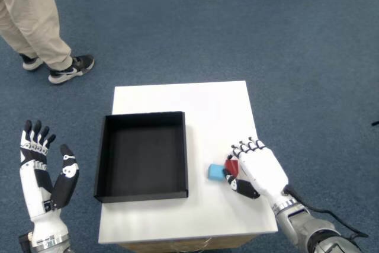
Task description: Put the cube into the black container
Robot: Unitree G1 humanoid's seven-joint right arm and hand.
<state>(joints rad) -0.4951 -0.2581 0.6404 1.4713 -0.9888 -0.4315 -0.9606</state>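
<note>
Head view shows the small light blue cube (215, 172) lying on the white square table (195, 102), just beside the right wall of the black square container (142, 154), which is empty inside. A small red block (231, 165) is seen right next to the blue cube, half hidden under the white right hand (256, 170). The fingers of that hand are partly open, with the red block between the thumb and index finger, and the thumb is tucked in close to the blue cube. Whether anything is really gripped cannot be told, because the fingers hide the place where they meet.

Trouble could come from the two blocks being so close. The red block could be picked up by mistake, or both could be pinched and one dropped. The blue cube could also be pushed away by the thumb and slid against the container wall. If the cube is lifted too low, it could be bumped on that wall and knocked out of the fingers.
</note>
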